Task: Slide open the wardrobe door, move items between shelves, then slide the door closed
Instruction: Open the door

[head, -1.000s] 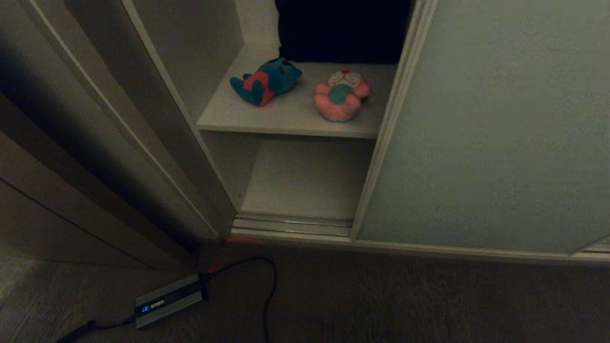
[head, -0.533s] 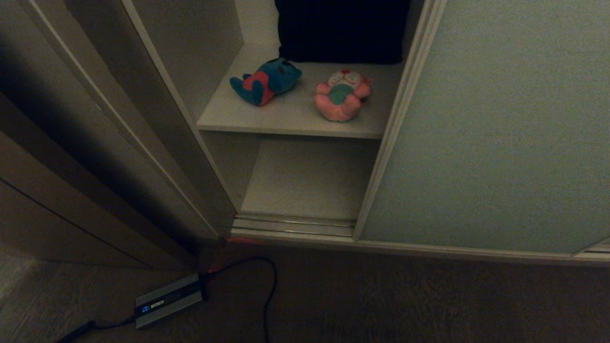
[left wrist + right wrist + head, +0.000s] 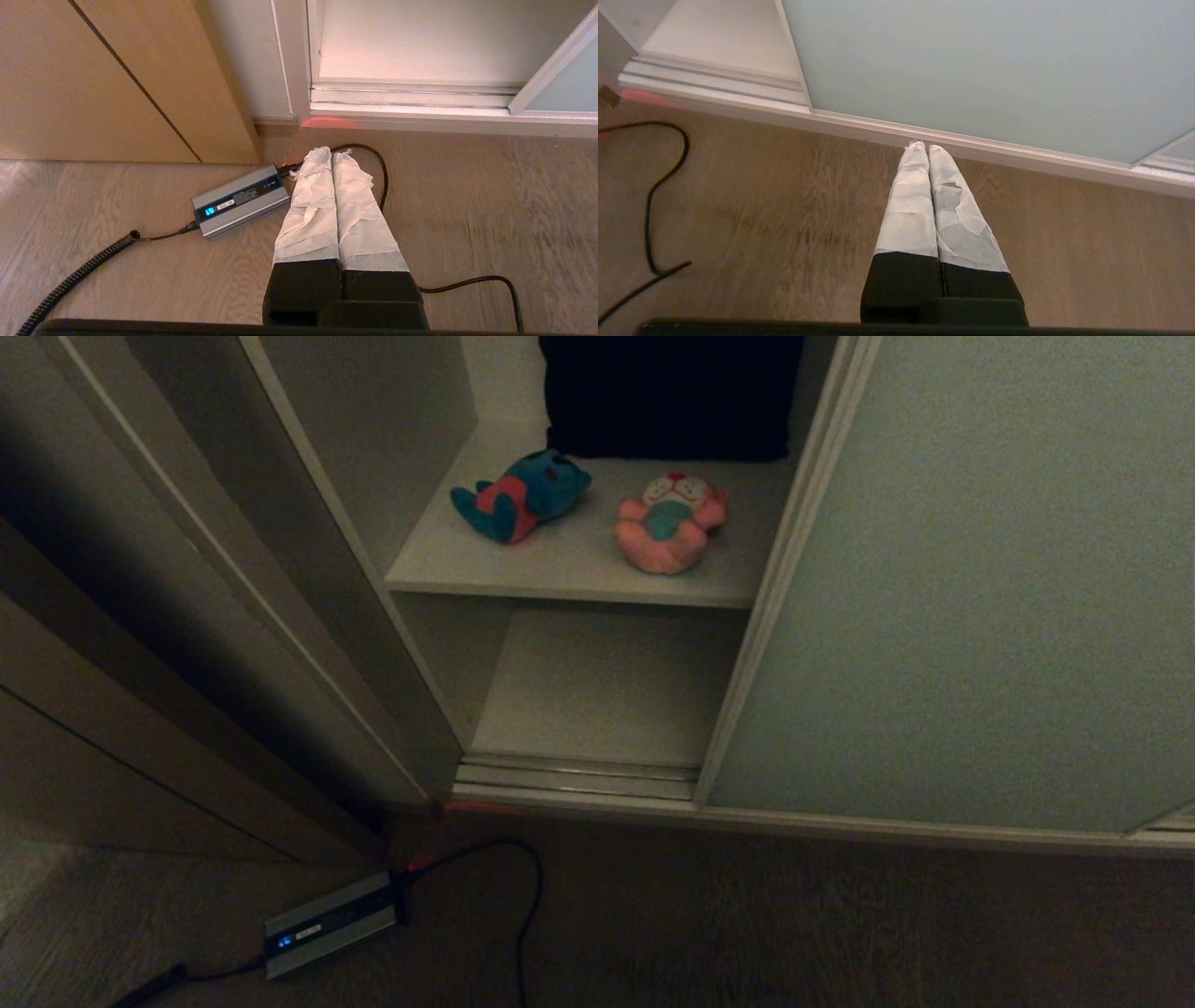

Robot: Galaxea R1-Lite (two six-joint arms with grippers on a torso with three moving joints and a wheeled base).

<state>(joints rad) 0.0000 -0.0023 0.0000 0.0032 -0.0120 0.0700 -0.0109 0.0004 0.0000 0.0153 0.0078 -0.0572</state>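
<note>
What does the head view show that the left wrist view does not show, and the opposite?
Only the head view shows the teal plush toy, the pink plush toy, their shelf and a dark cloth. Only the left wrist view shows the left end effector, shut, above the floor. Both show the grey box with its cable, the floor track and the sliding door's frame.

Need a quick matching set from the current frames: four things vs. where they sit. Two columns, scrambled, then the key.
Things:
1. teal plush toy
2. pink plush toy
3. dark folded cloth
4. grey power brick

Places:
A. on the floor, left of the wardrobe opening
B. at the back of the upper shelf
C. on the upper shelf, left side
D. on the upper shelf, right side, near the sliding wardrobe door

Pairs: 1-C, 2-D, 3-B, 4-A
</note>
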